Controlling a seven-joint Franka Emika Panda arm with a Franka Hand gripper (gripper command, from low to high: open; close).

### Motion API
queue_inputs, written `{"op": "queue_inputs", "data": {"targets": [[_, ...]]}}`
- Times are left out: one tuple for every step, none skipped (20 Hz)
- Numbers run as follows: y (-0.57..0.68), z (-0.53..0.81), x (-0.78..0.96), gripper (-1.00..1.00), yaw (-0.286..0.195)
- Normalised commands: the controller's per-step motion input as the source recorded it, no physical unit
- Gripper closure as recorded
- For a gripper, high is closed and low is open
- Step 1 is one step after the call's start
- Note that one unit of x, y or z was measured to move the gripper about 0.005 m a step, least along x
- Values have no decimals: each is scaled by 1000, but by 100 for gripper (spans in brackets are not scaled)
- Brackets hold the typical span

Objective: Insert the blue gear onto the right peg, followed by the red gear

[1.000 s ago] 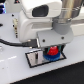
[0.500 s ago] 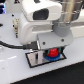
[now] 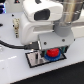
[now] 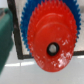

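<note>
The red gear (image 3: 52,52) lies on top of the wider blue gear (image 3: 56,57) on the grey plate with a black frame (image 3: 34,60). In the wrist view the red gear (image 4: 50,42) fills most of the picture, and blue gear teeth (image 4: 30,12) show behind it. A pale grey spot inside a black ring shows in the red gear's centre hole. My gripper (image 3: 51,49) hangs directly over the red gear, very close to it. Its fingertips are hidden by the hand, so whether they hold the gear does not show.
A black cable (image 3: 12,44) runs across the white table at the exterior view's left. The white arm body (image 3: 40,12) looms over the plate. A blurred green shape (image 4: 5,42) stands beside the plate in the wrist view.
</note>
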Motion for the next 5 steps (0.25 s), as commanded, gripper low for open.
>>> {"op": "queue_inputs", "data": {"targets": [[135,650,-24,-100,0],[148,707,-13,-100,0],[201,773,18,-100,0],[213,803,-5,-100,0],[240,806,5,-100,0]]}}
